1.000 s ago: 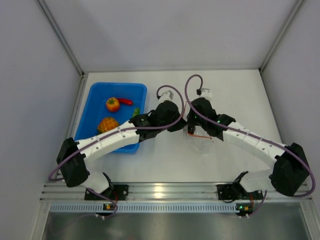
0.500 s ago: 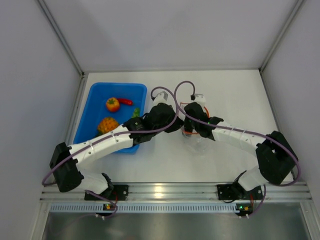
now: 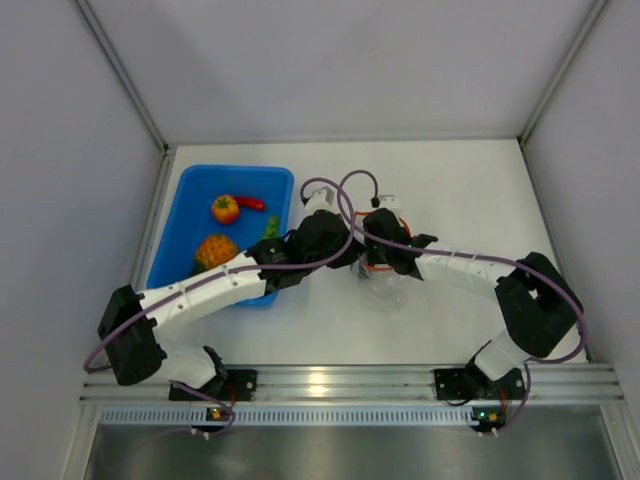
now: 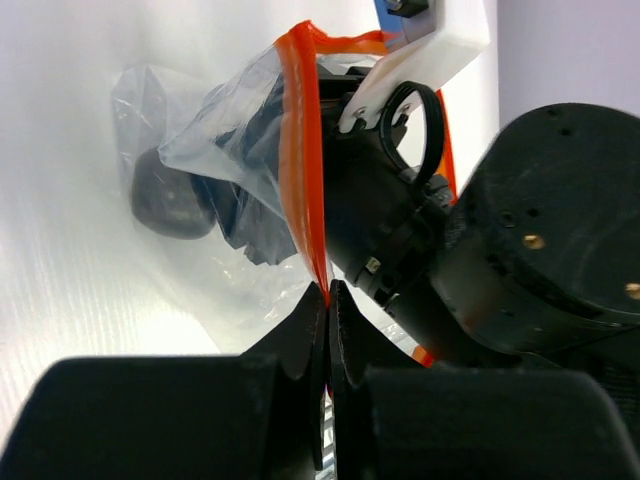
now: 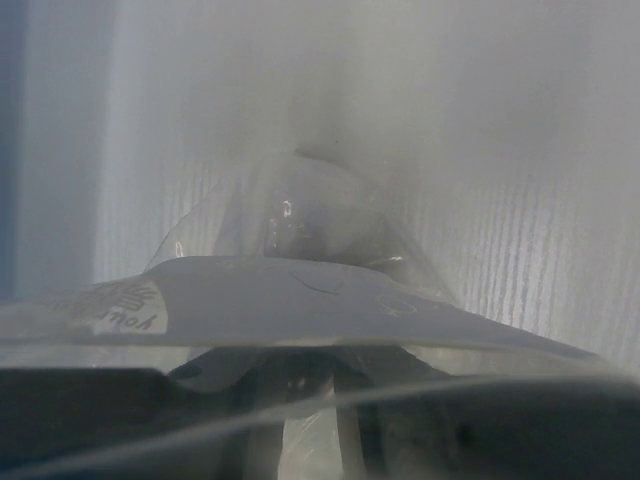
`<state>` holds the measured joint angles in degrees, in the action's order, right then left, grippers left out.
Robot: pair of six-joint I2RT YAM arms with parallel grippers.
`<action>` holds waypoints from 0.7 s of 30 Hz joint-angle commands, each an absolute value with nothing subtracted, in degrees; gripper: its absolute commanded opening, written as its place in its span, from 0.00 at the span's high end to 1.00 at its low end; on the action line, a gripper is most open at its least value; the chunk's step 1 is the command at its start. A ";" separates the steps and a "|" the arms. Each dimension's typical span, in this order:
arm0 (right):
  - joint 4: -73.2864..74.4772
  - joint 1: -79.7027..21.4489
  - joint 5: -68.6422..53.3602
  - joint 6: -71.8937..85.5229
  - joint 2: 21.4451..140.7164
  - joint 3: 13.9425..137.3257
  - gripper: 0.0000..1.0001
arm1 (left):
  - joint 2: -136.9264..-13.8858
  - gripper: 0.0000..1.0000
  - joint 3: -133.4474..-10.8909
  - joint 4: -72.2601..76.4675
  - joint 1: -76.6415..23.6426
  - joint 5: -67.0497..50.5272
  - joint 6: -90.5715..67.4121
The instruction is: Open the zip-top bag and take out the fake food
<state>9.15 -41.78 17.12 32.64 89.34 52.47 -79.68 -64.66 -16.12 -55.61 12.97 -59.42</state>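
the room is a plain booth of pale grey wall panels (image 3: 330, 70) around a white surface (image 3: 470, 200), with a metal rail (image 3: 330, 380) along the near edge. at the left of the surface sits a blue tray (image 3: 190, 190); an orange round piece (image 3: 225, 209), a red chili (image 3: 250, 203) and a bumpy orange piece (image 3: 215, 248) already lie in it. the zip-top bag (image 3: 385, 290) lies mid-surface, between your two arms. your left end effector (image 4: 328, 300) is pinched tight on the orange zip strip (image 4: 303, 160), holding one lip of the mouth up. your right end effector (image 3: 378, 266) is reaching into the mouth; plastic veils its own camera, so you cannot tell how far apart its fingers stand. a dark piece (image 4: 165, 195) of the fake food sits deep in the bag, so you look to be on the removal step with at least this one left. next, keep the left pinch firm, push the right deeper past the crumpled film, and close on the piece alone, not on plastic.
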 commanded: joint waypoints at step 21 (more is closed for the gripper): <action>15.37 -43.42 10.99 30.06 87.63 51.50 0.39 | -78.04 1.00 -57.92 -15.29 -55.19 18.63 -55.55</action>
